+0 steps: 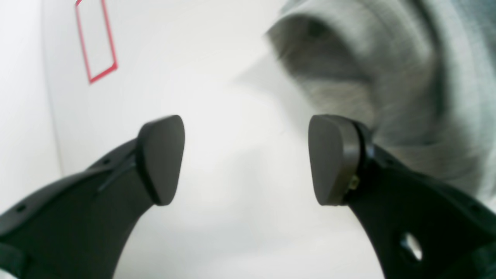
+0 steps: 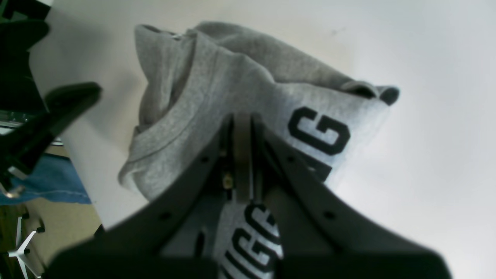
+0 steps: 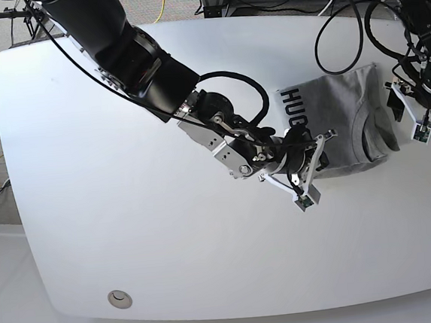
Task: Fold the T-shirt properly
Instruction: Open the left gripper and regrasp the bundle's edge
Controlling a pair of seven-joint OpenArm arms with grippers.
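Right fingers are nearly shut above the T-shirt, holding nothing; left fingers, spread apart, sit beside it.

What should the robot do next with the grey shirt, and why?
Probably the right gripper, nearly shut above the T-shirt, should first grasp an edge, then draw it across the bunched cloth to finish a fold. The left gripper is open beside the shirt, also holding nothing, so the cloth must be grasped before it can be moved.
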